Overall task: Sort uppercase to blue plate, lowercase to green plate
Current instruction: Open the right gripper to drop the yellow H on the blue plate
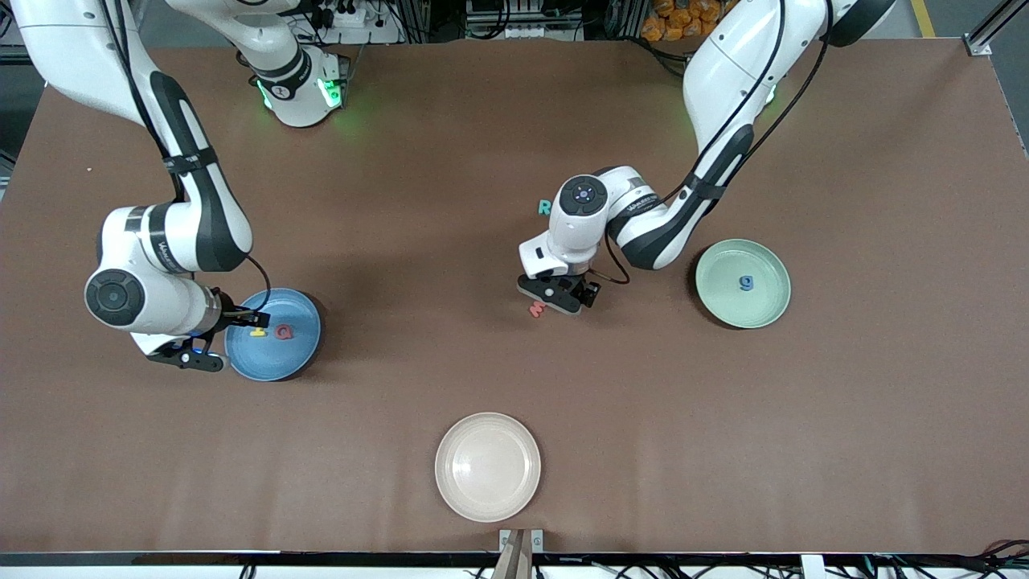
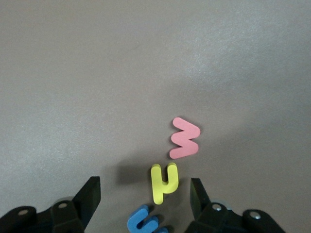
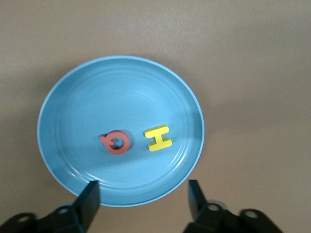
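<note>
The blue plate (image 1: 277, 362) (image 3: 97, 97) holds a yellow H (image 1: 257, 330) (image 3: 158, 138) and a red Q (image 1: 283, 331) (image 3: 116, 142). My right gripper (image 1: 251, 320) (image 3: 143, 194) hangs open over the plate's rim, holding nothing. The green plate (image 1: 723, 297) holds a blue g (image 1: 747, 282). My left gripper (image 1: 563, 291) (image 2: 145, 199) is open low over the mid-table. A yellow lowercase letter (image 2: 164, 183) lies on the table between its fingers. A red lowercase letter (image 1: 536, 308) (image 2: 184, 138) and a rounded blue letter (image 2: 144, 222) lie beside it. A teal R (image 1: 544, 207) lies farther from the front camera.
A cream plate (image 1: 488, 466) sits near the table's front edge, midway along it. Both arm bases stand along the edge farthest from the front camera.
</note>
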You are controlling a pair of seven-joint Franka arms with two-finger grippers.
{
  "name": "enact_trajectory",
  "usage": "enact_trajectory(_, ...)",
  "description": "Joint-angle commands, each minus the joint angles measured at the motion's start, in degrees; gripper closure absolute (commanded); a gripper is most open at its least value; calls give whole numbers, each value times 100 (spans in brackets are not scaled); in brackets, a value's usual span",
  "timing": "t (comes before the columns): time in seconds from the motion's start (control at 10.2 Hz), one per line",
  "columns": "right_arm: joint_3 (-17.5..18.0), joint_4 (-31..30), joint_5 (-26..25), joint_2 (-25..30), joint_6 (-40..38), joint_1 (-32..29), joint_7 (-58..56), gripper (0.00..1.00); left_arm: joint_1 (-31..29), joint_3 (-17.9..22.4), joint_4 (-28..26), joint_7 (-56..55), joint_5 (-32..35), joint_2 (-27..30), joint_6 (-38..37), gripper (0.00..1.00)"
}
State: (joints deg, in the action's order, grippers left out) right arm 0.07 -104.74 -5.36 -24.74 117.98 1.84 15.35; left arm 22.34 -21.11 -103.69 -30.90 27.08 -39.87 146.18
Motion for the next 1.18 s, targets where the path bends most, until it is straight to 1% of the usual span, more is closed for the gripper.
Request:
enact_trajectory(0.0, 19, 58, 8, 433, -126, -79, -85, 3, 34, 11, 208, -56, 157, -153, -72, 19)
enact_trajectory(0.2, 37, 41, 26, 872, -205, -70, -111, 0, 34, 11, 235, -83, 148, -179, -72, 20)
enact_trajectory(0.49, 54, 58, 79, 1418, -381, -61, -461, 0, 86, 11, 305, -109, 96, -223, -72, 27)
enact_trajectory(0.79, 54, 67, 140, 1822, -495, -131, -542, 0, 148, 11, 332, -118, 104, -294, -72, 29)
enact_trajectory(1.08, 54, 190, 140, 2017, -575, -254, -568, 0, 131, 11, 314, -109, 157, -294, -72, 32)
